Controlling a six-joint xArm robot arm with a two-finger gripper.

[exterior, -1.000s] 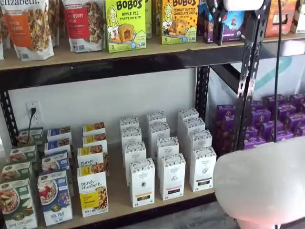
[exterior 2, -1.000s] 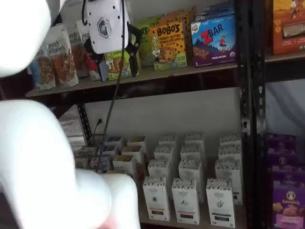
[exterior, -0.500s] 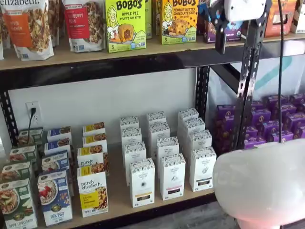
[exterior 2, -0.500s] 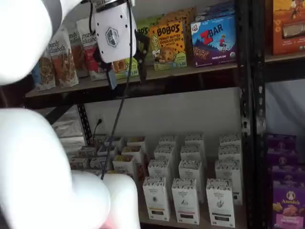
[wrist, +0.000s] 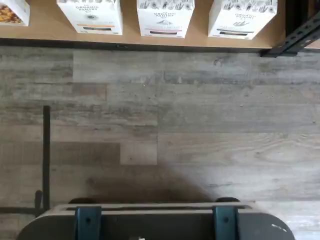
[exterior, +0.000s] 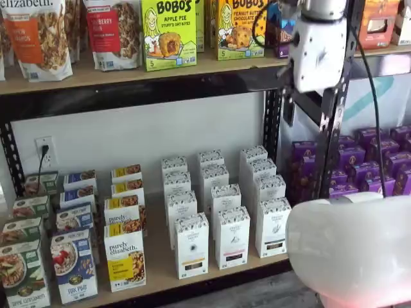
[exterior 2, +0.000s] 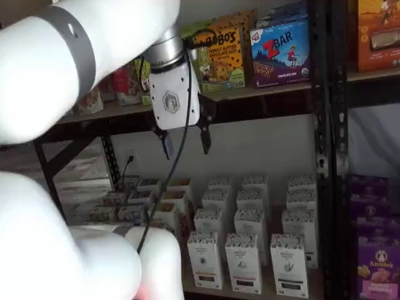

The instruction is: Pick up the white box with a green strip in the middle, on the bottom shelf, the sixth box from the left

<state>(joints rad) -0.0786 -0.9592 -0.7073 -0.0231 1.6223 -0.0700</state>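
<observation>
The white box (exterior: 273, 228) with a greenish strip stands at the right end of the front row on the bottom shelf (exterior: 160, 260). It also shows in a shelf view (exterior 2: 289, 265) and in the wrist view (wrist: 242, 16), at the edge of the tan board (wrist: 50, 27). My gripper (exterior 2: 185, 142) hangs just below the upper shelf, high above the white cartons, with a plain gap between its two black fingers and nothing in them. Its white body (exterior: 318, 54) shows in front of the black post.
A white carton with a yellow strip (wrist: 90, 15) and one with a pink strip (wrist: 165, 17) stand left of the white box. Granola boxes (exterior: 125, 256) stand further left, purple boxes (exterior: 372, 160) to the right. A black upright (exterior: 334, 115) stands by the cartons. My arm's white link (exterior: 353, 250) fills the foreground.
The gripper has come down from the level of the upper shelf's goods to just below that shelf. The boxes have not moved.
</observation>
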